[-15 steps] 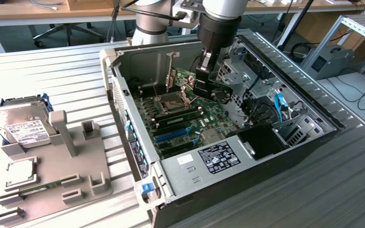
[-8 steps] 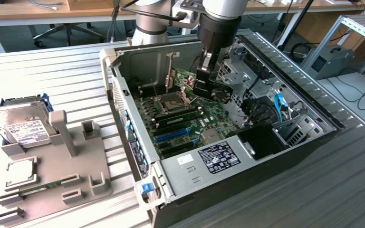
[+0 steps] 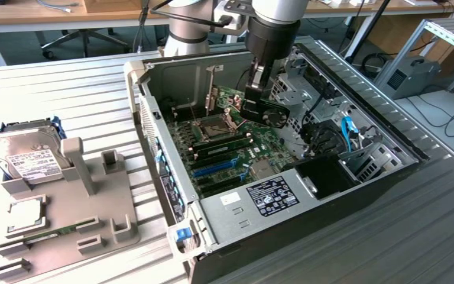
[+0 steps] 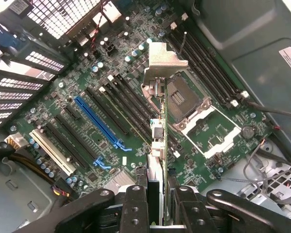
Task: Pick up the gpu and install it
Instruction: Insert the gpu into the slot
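Observation:
The gpu (image 3: 272, 113), a black card with a round fan on one face, hangs inside the open computer case (image 3: 369, 171), above the motherboard (image 3: 235, 148). My gripper (image 3: 253, 94) reaches down from above and is shut on the card's upper edge. In the wrist view the gpu (image 4: 157, 145) stands edge-on between my gripper's (image 4: 157, 211) black fingers (image 4: 135, 206), and its silver end bracket (image 4: 165, 60) is the part farthest from them. Below it lie the motherboard (image 4: 218, 131), several black slots and a long blue slot (image 4: 99, 121). The card hangs over the black slots, between the blue slot and the CPU socket (image 4: 182, 102).
The case walls (image 3: 152, 118) close in around the card, with cables (image 3: 345, 133) and a drive cage at the exterior view's right. Outside, at the exterior view's left, a grey holder (image 3: 73, 201) carries a silver hard drive (image 3: 26, 157) and a green RAM stick (image 3: 49, 234).

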Controlling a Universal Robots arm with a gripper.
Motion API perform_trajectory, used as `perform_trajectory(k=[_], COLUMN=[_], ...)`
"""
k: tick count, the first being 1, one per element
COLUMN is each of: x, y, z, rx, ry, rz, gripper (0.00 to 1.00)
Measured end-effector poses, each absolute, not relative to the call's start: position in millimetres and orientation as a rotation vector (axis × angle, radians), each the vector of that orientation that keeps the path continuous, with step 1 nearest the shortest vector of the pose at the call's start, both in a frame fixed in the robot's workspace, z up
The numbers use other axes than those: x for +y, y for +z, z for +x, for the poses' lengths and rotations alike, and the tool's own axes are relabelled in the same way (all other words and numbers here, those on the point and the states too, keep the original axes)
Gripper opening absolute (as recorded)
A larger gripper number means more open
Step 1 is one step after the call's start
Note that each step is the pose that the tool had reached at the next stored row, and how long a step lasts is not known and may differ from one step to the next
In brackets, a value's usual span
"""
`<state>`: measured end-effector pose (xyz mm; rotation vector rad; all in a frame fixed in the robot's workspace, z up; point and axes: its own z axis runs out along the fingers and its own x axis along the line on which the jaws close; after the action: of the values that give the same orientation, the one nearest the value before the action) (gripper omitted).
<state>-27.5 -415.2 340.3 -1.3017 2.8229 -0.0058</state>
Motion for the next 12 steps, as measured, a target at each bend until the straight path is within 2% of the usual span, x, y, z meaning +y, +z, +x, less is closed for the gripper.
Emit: perform_trajectory(k=[12], x=[-415.2], y=[340.2], z=[-27.5], rx=[2.796], ry=[-0.005], rz=[-1.357], gripper=[0.26])
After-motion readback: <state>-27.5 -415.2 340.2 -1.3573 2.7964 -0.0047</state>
